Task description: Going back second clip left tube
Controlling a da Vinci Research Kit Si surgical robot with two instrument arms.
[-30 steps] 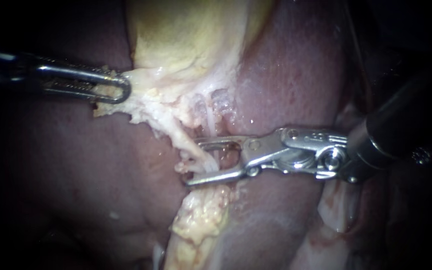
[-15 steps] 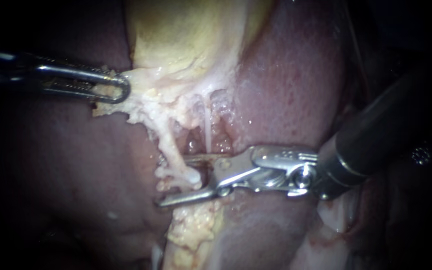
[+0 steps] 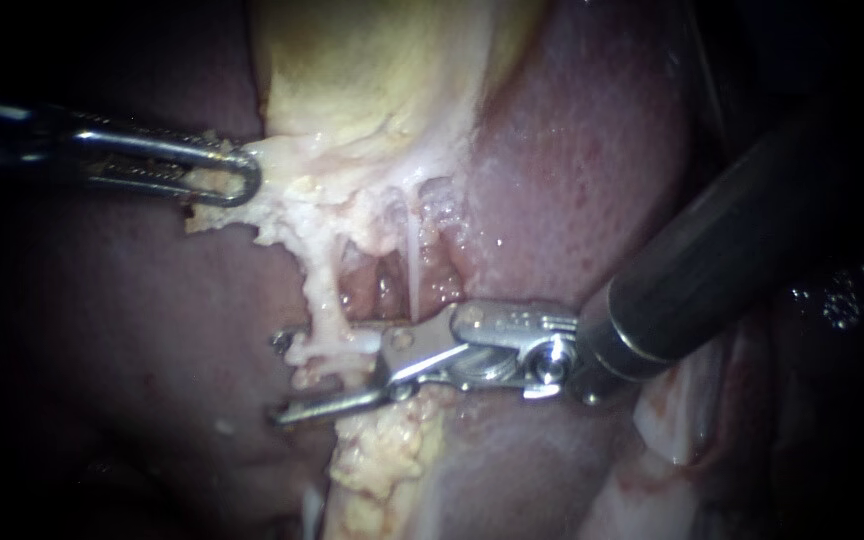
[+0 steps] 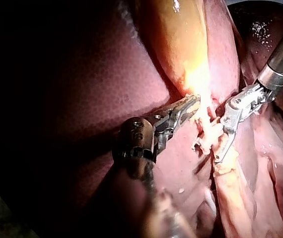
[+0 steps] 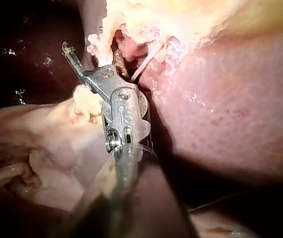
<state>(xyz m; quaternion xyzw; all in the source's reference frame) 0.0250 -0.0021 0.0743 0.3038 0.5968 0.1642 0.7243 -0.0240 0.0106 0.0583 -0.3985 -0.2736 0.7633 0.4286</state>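
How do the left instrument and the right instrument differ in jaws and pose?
The left instrument has jaws shut on pale tissue by the gallbladder; the right instrument has jaws open astride the left tube. The left instrument's shaft lies nearly level; the right instrument's slants in from the upper right. Both have metal jaws.

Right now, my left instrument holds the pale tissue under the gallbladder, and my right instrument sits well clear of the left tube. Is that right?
Not quite. The right instrument is at the left tube, its tip reaching across it; the endoscope view shows this. The left instrument does hold the pale tissue under the gallbladder.
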